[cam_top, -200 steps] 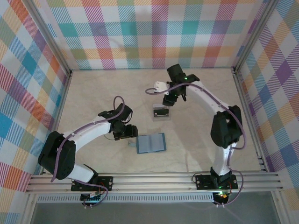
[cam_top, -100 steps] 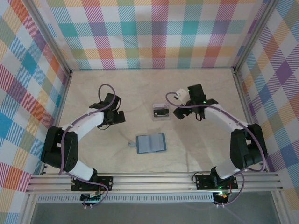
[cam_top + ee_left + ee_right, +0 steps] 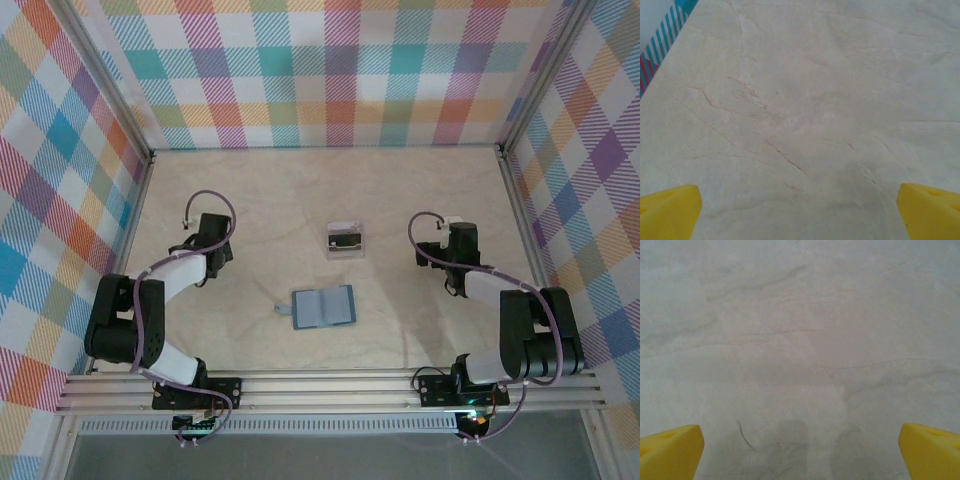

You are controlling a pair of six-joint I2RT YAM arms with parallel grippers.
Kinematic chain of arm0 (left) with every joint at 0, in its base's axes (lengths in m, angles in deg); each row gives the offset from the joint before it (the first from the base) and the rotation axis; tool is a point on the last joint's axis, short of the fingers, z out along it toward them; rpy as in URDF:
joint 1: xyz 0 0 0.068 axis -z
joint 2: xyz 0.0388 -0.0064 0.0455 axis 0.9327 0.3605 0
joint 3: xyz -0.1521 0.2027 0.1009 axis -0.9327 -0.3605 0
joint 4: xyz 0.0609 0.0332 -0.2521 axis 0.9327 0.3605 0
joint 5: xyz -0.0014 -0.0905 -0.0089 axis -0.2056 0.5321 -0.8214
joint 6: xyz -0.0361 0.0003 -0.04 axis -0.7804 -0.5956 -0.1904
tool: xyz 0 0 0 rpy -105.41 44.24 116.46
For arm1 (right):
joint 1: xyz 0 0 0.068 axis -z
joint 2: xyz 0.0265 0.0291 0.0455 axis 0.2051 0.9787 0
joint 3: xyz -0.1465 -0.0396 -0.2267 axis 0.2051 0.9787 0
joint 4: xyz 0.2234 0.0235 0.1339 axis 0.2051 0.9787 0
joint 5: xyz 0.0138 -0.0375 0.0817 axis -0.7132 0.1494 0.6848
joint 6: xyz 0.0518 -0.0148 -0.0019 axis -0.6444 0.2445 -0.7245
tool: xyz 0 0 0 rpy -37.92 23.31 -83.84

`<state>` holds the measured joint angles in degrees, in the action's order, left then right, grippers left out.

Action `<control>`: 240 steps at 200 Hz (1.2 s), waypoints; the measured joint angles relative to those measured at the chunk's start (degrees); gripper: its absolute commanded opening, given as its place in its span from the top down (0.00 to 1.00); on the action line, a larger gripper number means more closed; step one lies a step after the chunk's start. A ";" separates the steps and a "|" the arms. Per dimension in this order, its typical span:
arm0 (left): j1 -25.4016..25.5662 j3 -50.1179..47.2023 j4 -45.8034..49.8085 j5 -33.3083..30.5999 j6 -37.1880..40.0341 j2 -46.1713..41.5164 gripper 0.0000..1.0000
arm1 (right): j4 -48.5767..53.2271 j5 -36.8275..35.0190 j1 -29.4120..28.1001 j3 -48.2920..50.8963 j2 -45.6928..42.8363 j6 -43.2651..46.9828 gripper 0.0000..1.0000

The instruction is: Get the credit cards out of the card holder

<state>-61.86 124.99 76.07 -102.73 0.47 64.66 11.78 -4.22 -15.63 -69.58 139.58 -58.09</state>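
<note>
The teal card holder point(image 3: 323, 307) lies open and flat on the table in the top view, its grey-blue inner faces up and a small tab at its left. A dark credit card point(image 3: 346, 240) lies in a small clear tray point(image 3: 346, 227) behind it. My left gripper point(image 3: 210, 230) sits well left of both, folded back over bare table. My right gripper point(image 3: 459, 240) sits well right of the tray. In the wrist views each gripper, left point(image 3: 800, 212) and right point(image 3: 800, 450), is open, with yellow fingertips point(image 3: 670, 210) point(image 3: 930, 447) wide apart and nothing between them.
Checked walls close in the table point(image 3: 260, 190) on the left, back and right, with metal rails along their feet and an aluminium rail point(image 3: 330, 390) at the near edge. A corner of the left wall point(image 3: 660, 30) shows in the left wrist view.
Both arms have drawn back from the middle: the left away from the card holder toward the left, the right away from the tray toward the right. Both sets of jaws opened wider.
</note>
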 measured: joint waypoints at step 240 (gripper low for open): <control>-2.64 -17.20 -48.76 26.12 11.37 2.34 0.00 | -29.20 8.07 2.01 6.19 7.63 -2.80 0.00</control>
<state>-64.51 107.79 27.31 -76.61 11.84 67.00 -17.42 3.84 -13.62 -63.39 147.21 -60.89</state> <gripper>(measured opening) 0.997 0.996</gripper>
